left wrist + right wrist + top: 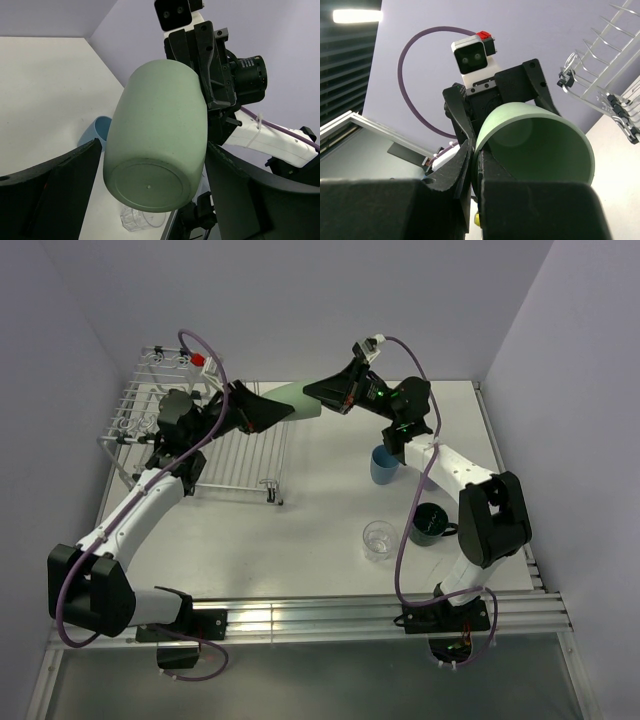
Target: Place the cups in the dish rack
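Note:
The pale green cup (pixel 298 400) hangs on its side in the air between both grippers, beyond the dish rack's (pixel 240 455) right edge. My right gripper (pixel 324 398) is shut on its rim, one finger inside and one outside (pixel 475 150). My left gripper (pixel 272 408) is open and straddles the cup's base (pixel 154 145), with a thin gap at its left finger (pixel 75 175). The light blue cup (pixel 384 466), the dark green mug (pixel 430 524) and the clear glass (pixel 378 539) stand on the table at the right. A lavender cup is partly in view under my right arm.
The white wire rack sits at the back left, with its raised basket (pixel 160 370) against the left wall. Its wires also show in the right wrist view (pixel 600 75). The blue cup (pixel 95 132) and the glass (pixel 140 220) lie below the held cup.

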